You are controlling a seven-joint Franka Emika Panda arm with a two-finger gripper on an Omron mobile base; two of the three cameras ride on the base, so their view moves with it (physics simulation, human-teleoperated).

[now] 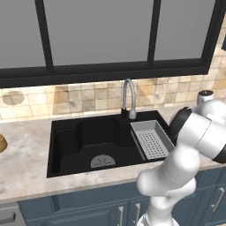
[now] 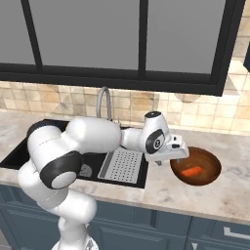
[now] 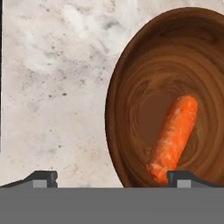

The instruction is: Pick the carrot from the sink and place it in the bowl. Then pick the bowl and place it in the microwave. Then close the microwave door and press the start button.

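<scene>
The reddish-brown bowl (image 2: 211, 169) stands on the marble counter to the right of the sink (image 1: 70, 141). The orange carrot (image 2: 191, 171) lies loose on its bottom. My gripper (image 2: 171, 157) hangs open just above the bowl's left rim, holding nothing. In the hand view the bowl (image 3: 131, 87) takes up the right half, with the carrot (image 3: 175, 135) lying slanted inside it. My gripper (image 3: 113, 179) straddles the bowl's near rim, one fingertip (image 3: 43, 178) over bare counter and the other over the bowl by the carrot's lower end.
A curved steel faucet (image 1: 128, 98) rises behind the black basin, and a grey perforated tray (image 1: 151, 139) fills its right end. A small tan-gold bowl (image 1: 1, 143) sits at the far left. Dark-framed windows run above the tiled backsplash.
</scene>
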